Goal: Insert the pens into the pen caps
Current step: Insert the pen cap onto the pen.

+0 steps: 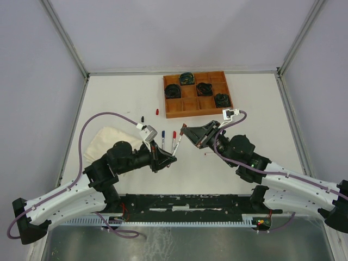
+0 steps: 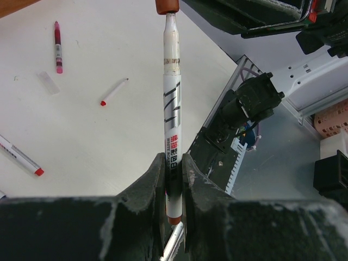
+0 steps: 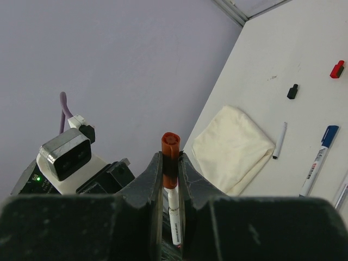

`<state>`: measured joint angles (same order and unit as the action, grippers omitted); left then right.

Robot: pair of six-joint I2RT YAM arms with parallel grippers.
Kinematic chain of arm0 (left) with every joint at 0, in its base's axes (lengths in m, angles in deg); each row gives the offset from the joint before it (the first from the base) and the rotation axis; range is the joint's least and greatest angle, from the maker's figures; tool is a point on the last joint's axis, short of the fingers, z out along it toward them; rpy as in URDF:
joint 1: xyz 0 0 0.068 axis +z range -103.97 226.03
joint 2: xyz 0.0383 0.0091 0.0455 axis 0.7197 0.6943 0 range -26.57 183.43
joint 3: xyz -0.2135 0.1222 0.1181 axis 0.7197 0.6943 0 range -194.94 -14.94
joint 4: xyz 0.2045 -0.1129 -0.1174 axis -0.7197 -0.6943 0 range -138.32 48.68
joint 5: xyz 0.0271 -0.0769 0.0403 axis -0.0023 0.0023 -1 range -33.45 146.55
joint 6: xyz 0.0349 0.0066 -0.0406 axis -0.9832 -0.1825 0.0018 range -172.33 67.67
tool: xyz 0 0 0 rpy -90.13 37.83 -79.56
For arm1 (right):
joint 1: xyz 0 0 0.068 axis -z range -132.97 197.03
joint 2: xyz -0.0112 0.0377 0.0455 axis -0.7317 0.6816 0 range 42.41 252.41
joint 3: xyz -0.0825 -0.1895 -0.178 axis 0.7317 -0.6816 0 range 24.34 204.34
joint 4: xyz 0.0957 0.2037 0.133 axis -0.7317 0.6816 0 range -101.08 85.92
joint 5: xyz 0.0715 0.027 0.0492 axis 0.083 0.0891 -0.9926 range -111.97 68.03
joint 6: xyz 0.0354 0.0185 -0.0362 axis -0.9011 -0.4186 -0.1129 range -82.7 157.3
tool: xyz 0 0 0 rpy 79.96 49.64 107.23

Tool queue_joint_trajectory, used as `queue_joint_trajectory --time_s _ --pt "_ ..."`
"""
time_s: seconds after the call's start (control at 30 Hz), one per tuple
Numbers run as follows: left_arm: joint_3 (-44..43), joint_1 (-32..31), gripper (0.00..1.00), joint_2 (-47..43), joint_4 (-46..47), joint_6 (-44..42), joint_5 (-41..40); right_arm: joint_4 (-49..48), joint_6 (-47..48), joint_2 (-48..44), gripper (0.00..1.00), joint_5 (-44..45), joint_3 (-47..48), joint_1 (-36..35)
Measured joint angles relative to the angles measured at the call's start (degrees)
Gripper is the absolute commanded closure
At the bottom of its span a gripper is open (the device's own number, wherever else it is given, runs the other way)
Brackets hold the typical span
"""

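Note:
My left gripper (image 2: pixel 173 163) is shut on the lower barrel of a white pen (image 2: pixel 172 103) with a brown end. The pen points up at a brown cap (image 2: pixel 167 5), and its tip end sits in the cap's mouth. My right gripper (image 3: pixel 171 160) is shut on that brown cap (image 3: pixel 170 147), with the pen (image 3: pixel 174 217) running down between the fingers. In the top view the left gripper (image 1: pixel 169 159) and the right gripper (image 1: pixel 185 133) face each other above mid-table, with the pen (image 1: pixel 178 144) between them.
Loose pens lie on the table: a blue-capped one (image 3: pixel 318 160), a red-capped one (image 1: pixel 174 138), a pink one (image 2: pixel 57 47) and a short one (image 2: pixel 113 92). A black cap (image 3: pixel 293 91) and a red cap (image 3: pixel 337 69) lie beyond. There is a cream cloth (image 1: pixel 103 142) on the left. A wooden tray (image 1: pixel 196 113) with cable bundles stands at the back.

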<state>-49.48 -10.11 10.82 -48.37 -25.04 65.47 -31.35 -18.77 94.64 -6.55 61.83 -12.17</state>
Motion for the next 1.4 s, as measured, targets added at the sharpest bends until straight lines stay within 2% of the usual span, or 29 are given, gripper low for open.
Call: queue_joint_trajectory --time_s 1.03,1.4 --pt "0.00 -0.24 0.97 -0.68 -0.09 0.50 -2.82 1.86 2.80 0.57 0.95 -1.70 0.31 -0.07" --pt "0.00 -0.24 0.97 -0.61 1.60 3.65 -5.66 -2.05 0.72 3.67 0.94 -3.48 0.31 -0.24"
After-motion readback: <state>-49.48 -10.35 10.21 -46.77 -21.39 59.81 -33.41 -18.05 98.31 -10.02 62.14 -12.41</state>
